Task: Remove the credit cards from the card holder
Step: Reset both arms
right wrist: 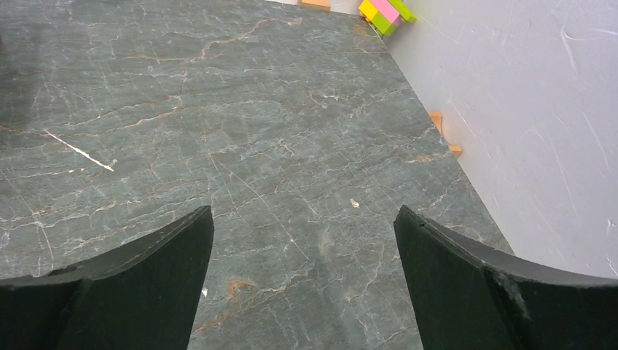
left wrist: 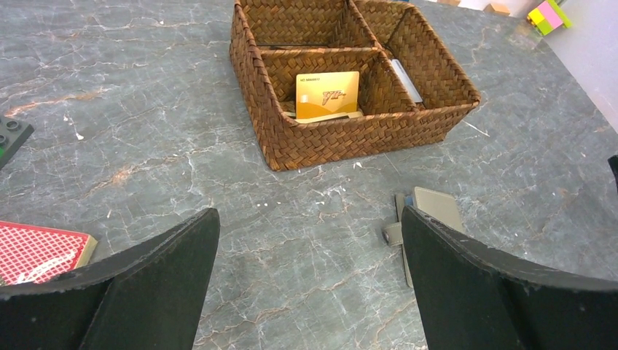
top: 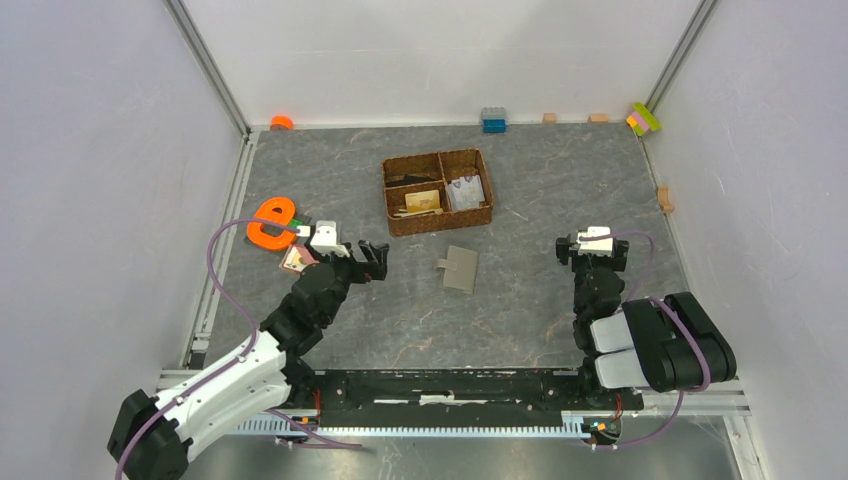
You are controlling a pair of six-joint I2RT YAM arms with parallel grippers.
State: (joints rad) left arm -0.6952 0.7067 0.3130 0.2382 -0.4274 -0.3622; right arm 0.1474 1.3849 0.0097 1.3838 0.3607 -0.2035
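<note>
Left gripper point(top: 366, 260): jaws spread wide, gripping nothing, well above the grey marbled tabletop point(top: 520, 310). At its 3 o'clock in the top view, near but not touching, lies the flat grey-olive rectangular card holder point(top: 459, 269), closed, flat on the table, with a small tab on its left edge. In the left wrist view the right fingertip hides part of it. At the holder's 12 o'clock, a short way off, stands the brown woven divided basket point(top: 437, 225). Its near-left compartment holds an orange-gold plastic credit card point(left wrist: 326, 95) leaning upright, marked "VIP" in dark red script. A line of small print above that is too small to read. A pale card-like item sits in the basket's right compartment. A red-patterned flat box point(left wrist: 40, 251) lies just beside the left finger at 9 o'clock. Right gripper point(top: 592, 252): jaws equally wide, empty, at the holder's 3 o'clock and well apart from it, over bare tabletop.
</note>
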